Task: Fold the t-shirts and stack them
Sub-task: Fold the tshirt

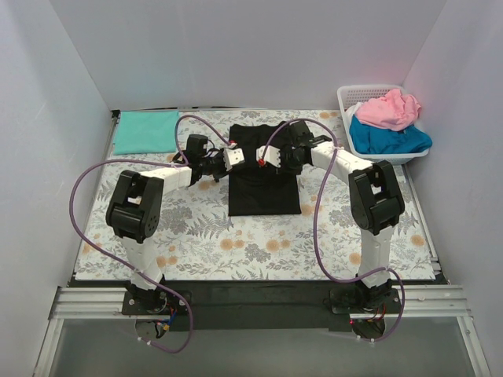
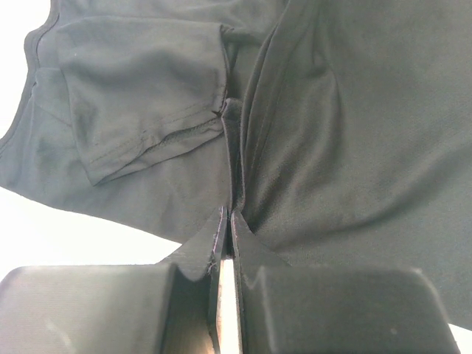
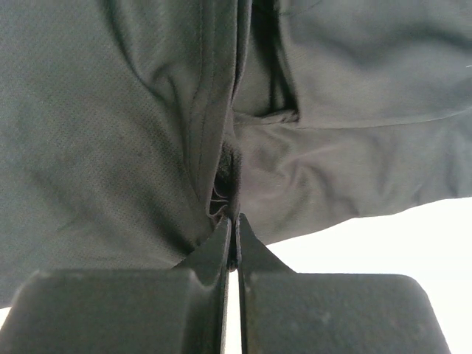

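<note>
Mint-green t-shirt (image 1: 145, 131) lies folded flat at the far left corner of the patterned table cloth (image 1: 236, 243), well apart from the work.

The left gripper (image 1: 233, 157) reaches in over the middle of the table; in its wrist view its fingertips (image 2: 221, 228) are pressed together on a thin ridge of the black t-shirt (image 1: 263, 192), with a short sleeve (image 2: 147, 110) turned inward just beyond the pinch. The black shirt sits at the centre of the cloth as a broad rectangle, smooth at its near end and bunched at its far end behind the two grippers.

The right gripper (image 1: 263, 157), just beside the left one, is likewise closed on a pleat of the same black cloth (image 3: 96, 133), its jaws shut with fabric between them.

This looks like a crosswise fold in progress. To do it well, I judge both pinches should travel level and together, keeping the cloth taut between them so the tucked sleeves stay put; the held edge should meet the opposite hem squarely; release should wait until the layer lies flat.

Far right, the white basket (image 1: 369, 92) holds the pink t-shirt (image 1: 387, 108) on the bright blue t-shirt (image 1: 389, 140), both crumpled.

No brand, label or writing is legible anywhere.
</note>
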